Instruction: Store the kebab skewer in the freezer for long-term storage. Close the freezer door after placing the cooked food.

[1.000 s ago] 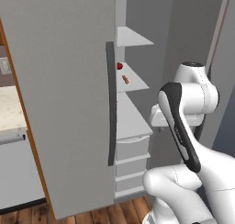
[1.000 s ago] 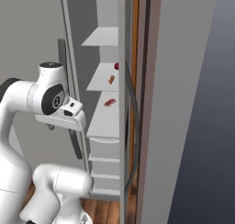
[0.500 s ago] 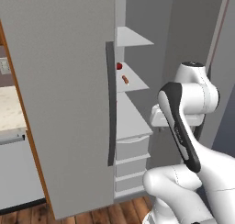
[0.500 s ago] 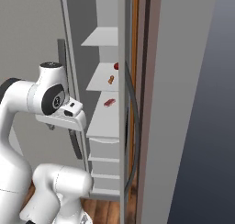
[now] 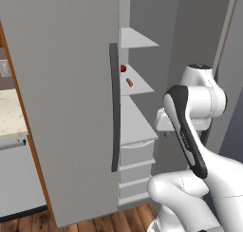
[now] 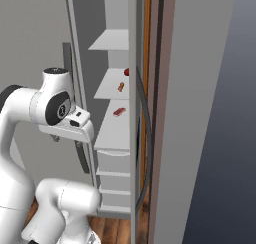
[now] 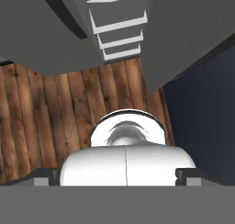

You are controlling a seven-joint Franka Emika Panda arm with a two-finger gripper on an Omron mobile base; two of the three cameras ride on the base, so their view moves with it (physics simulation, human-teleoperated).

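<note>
No readable text, labels or numbers anywhere.

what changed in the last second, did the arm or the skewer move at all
Nothing visibly changed. The kebab skewer lies on the same freezer shelf beside the small red item, the freezer door stands open as before, and the arm holds the same folded pose in front of the shelves.

The freezer door [image 5: 71,107] is covering the shelves' left part; the frame edge is cropping its top.
</note>
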